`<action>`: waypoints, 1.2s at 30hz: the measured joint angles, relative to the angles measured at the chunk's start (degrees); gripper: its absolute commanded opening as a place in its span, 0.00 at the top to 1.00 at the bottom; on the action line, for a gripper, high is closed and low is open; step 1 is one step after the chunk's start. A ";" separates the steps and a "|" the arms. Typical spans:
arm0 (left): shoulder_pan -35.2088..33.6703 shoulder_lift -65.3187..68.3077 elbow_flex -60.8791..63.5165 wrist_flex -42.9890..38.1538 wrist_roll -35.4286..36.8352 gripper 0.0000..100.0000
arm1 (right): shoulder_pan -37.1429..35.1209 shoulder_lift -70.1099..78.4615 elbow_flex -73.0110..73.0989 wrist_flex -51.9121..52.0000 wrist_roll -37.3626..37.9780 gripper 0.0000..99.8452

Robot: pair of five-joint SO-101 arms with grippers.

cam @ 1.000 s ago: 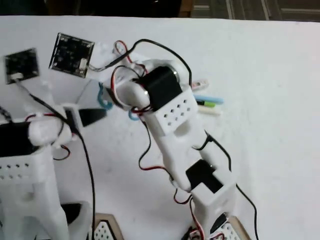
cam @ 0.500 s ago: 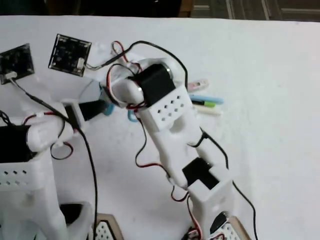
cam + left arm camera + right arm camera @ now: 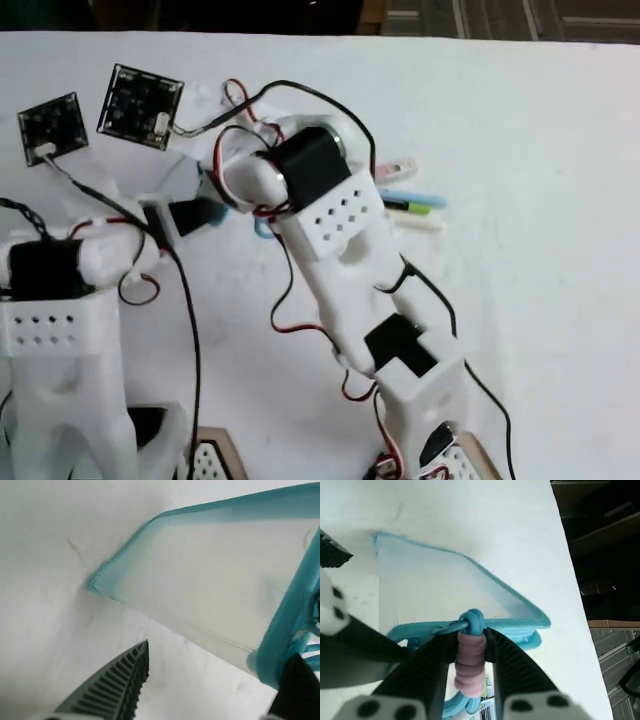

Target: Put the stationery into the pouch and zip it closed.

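The translucent pouch with teal fabric edging (image 3: 445, 587) lies on the white worktop (image 3: 540, 150), in its far left part. The right hand (image 3: 470, 632) is closed on the pink ribbed zipper pull (image 3: 470, 672). The left hand (image 3: 220, 655) stands open, just beside the edge of the pouch. Several coloured pens (image 3: 410, 202) lie near, more toward the middle.

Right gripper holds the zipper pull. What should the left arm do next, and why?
Probably close the left gripper on the teal edge of the pouch. Its fingers stand open beside that edge, while the right gripper is shut on the pink zipper pull; an anchored pouch should let the zipper slide.
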 measured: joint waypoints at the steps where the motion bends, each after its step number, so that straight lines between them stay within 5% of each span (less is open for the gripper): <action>1: 0.00 0.00 0.62 -0.70 0.00 0.60 | 0.09 0.09 0.00 0.00 0.00 0.98; 14: -0.09 0.09 1.32 -2.20 -10.37 0.98 | 4.31 0.00 0.00 -1.32 0.00 0.98; 26: 0.00 0.09 -17.32 9.23 -13.80 0.97 | 5.89 0.09 -1.85 -1.58 0.00 0.98; 33: 0.00 0.00 -24.44 10.20 -11.34 0.71 | 5.63 0.09 -1.85 -1.58 -0.18 0.98; 36: 0.00 0.00 -24.62 10.20 -8.09 0.68 | 5.80 0.09 -1.85 -1.58 -0.35 0.98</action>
